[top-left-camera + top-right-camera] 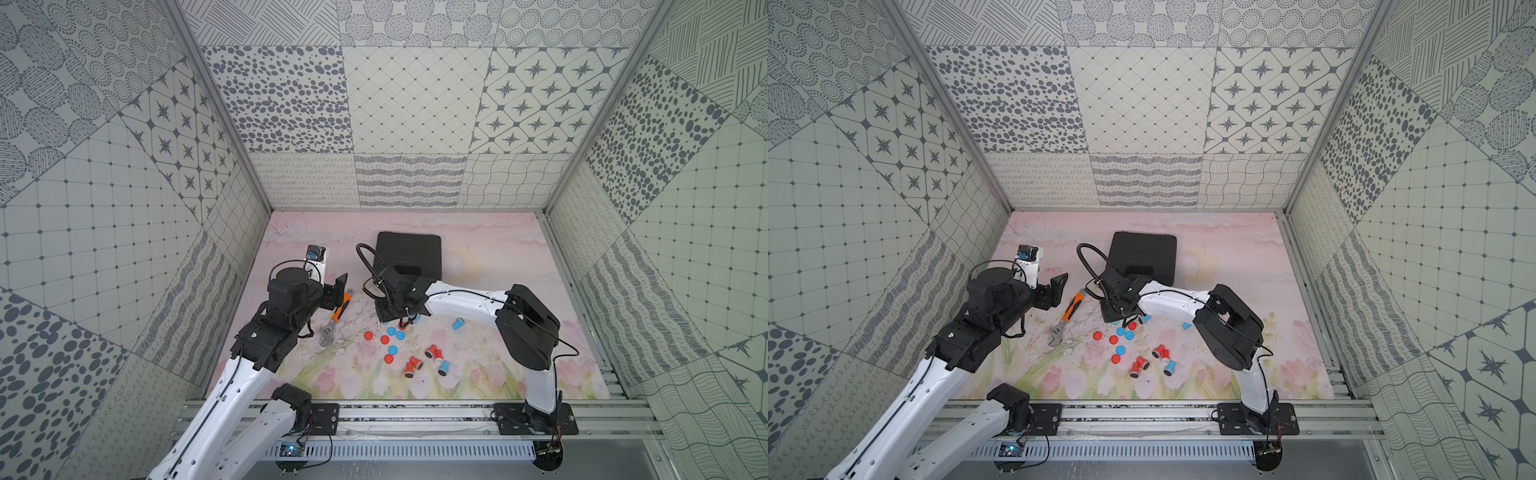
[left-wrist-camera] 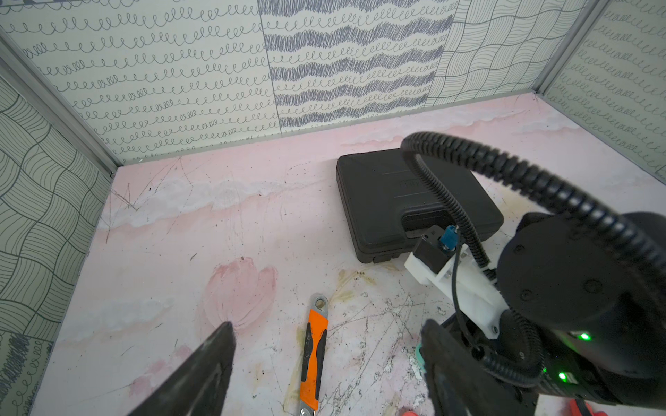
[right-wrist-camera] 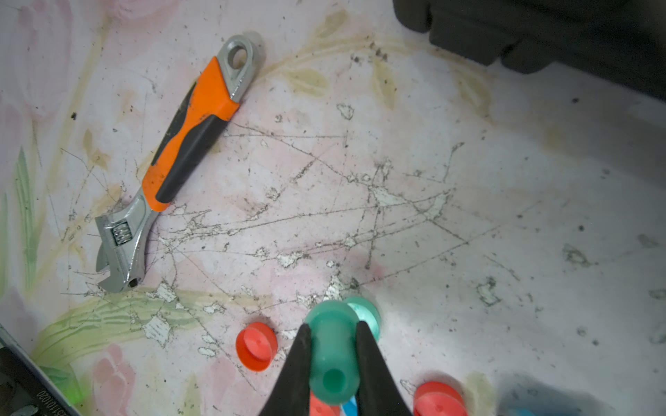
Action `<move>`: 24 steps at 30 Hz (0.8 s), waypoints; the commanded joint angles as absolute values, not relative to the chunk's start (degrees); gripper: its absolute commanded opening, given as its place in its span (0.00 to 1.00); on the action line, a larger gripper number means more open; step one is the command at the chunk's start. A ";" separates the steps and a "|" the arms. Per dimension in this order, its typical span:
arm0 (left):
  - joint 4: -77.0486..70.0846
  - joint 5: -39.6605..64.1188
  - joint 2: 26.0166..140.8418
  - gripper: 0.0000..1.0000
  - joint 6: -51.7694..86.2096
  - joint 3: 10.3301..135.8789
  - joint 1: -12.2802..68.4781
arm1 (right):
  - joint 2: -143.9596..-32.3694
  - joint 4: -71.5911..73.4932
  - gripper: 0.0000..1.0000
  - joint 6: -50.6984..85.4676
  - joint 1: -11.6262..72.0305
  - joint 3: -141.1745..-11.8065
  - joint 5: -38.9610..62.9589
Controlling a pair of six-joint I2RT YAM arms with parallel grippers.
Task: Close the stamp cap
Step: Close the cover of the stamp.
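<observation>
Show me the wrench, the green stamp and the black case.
wrench [image 3: 191,133], right wrist view, on its orange handle.
green stamp [image 3: 331,345], right wrist view, on its body.
black case [image 1: 409,251], in a top view, on its lid.

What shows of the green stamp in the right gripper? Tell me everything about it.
The green stamp is a small teal piece, smooth plastic by the look. It is waisted: a wide rounded end points toward the mat, the middle is narrower, the other end has a round hollow. The right gripper is shut on its middle, black fingers on either side. A paler green cap lies on the mat just past the wide end; whether they touch cannot be told.
</observation>
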State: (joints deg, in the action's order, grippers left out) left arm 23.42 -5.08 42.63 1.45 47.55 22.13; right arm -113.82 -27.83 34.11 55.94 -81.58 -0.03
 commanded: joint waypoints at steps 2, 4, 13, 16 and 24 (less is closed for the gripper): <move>22.77 -5.10 42.50 0.81 1.32 47.45 21.66 | -114.79 -25.75 0.05 34.72 56.09 -80.69 0.18; 22.84 -5.10 42.55 0.81 1.33 47.45 21.69 | -114.96 -25.62 0.05 34.88 56.16 -80.44 0.41; 22.81 -5.23 42.56 0.81 1.15 47.44 21.69 | -115.06 -24.45 0.05 35.83 56.16 -78.69 0.99; 22.85 -5.24 42.63 0.81 1.14 47.44 21.65 | -115.32 -24.35 0.05 35.98 56.20 -78.41 1.05; 22.90 -5.30 42.70 0.81 1.03 47.39 21.68 | -115.75 -24.46 0.05 36.03 56.16 -77.44 -0.44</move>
